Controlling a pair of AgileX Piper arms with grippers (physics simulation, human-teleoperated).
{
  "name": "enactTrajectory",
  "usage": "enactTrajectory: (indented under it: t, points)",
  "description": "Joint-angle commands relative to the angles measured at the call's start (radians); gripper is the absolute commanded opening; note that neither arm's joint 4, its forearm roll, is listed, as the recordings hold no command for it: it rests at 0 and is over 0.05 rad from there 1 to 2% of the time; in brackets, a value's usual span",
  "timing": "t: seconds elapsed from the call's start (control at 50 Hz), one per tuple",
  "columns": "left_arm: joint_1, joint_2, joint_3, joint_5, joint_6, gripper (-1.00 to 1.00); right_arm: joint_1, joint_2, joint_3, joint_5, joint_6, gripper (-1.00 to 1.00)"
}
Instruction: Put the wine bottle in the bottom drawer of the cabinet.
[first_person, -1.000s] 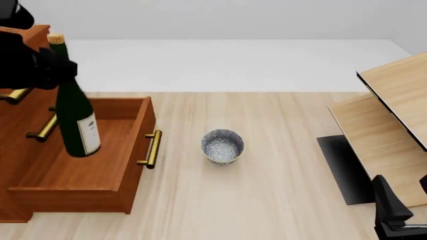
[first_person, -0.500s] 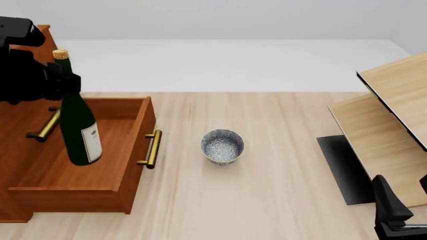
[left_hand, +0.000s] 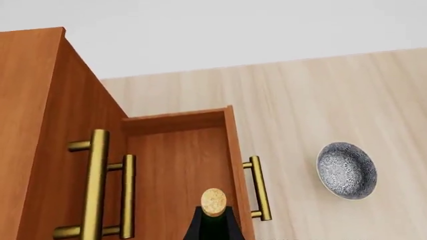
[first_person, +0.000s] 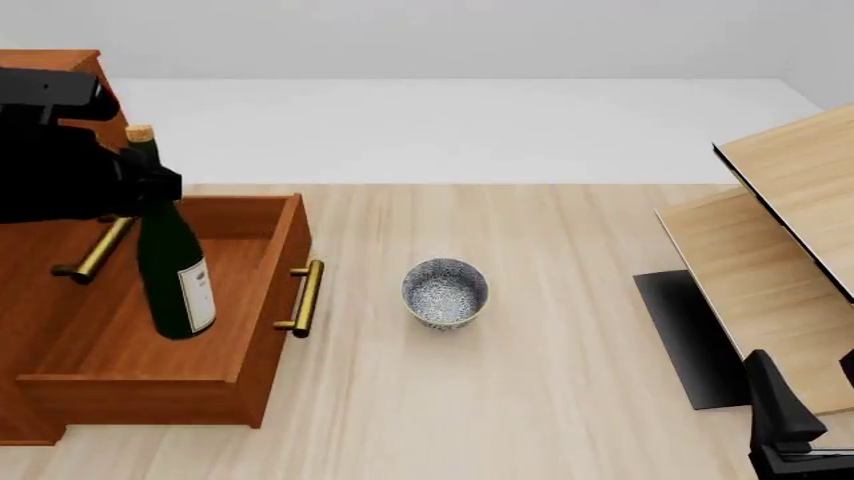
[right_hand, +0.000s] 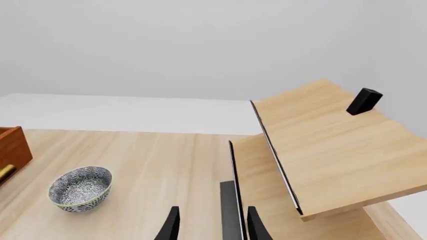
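Slim dark-green glass wine bottle (first_person: 171, 265), tan cork, white label, upright inside the open wooden bottom drawer (first_person: 200, 375). Left gripper (first_person: 134, 178) clamps its neck. Right gripper (right_hand: 211, 225) fingers parted, empty.

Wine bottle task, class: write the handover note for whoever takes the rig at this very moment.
Left gripper: shut on the wine bottle near its neck, holding it upright inside the open bottom drawer of the cabinet.
Right gripper: open, holding nothing, parked by the pale wood furniture.
Speckled bowl: on the table, right of the drawer, untouched.
Done: drawer open, bottle brought into it.
Left: whether the base touches the drawer floor cannot be told; set it down, release, withdraw.
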Motion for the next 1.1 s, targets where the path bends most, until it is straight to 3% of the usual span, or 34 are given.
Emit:
enactTrajectory:
  t: [0.02,1.1]
  points:
    - [-0.011,0.011,0.029,-0.034,-0.001,-1.0,-0.002,0.0,0.0,0.0,-0.001,1.0]
    - [-0.03,0.018,0.147,-0.097,-0.038,-1.0,-0.003,0.0,0.0,-0.001,-0.007,1.0]
